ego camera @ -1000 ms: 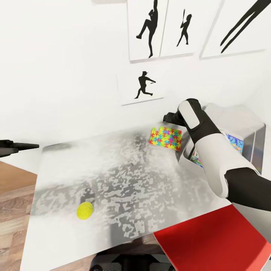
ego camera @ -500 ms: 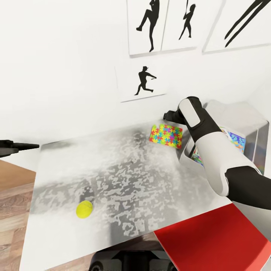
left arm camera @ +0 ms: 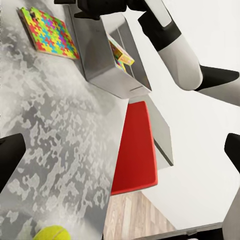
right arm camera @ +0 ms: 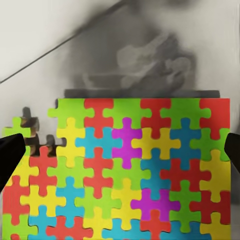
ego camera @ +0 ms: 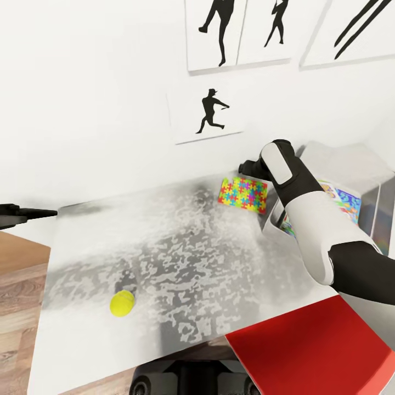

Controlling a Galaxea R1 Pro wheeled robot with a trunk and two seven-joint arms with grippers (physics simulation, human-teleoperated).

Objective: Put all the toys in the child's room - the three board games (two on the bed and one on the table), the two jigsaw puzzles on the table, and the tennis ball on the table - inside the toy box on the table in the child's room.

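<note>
A jigsaw puzzle lies flat at the back of the table, just left of the grey toy box. My right gripper hovers over the puzzle's far edge. It is open, with the puzzle spread between its two fingertips. Colourful flat items lie inside the toy box; I cannot tell whether they are board games. The tennis ball rests near the table's front left. My left gripper is open and empty, off the table's left end. The bed is out of view.
A red flat surface juts in at the front right, level with the table edge. Framed black silhouette prints hang on the white wall behind. Wood floor shows to the left of the table.
The head view has shifted slightly, so the prints sit higher in the picture. Both arms have shifted slightly relative to the table; the puzzle and the ball keep their places on it.
</note>
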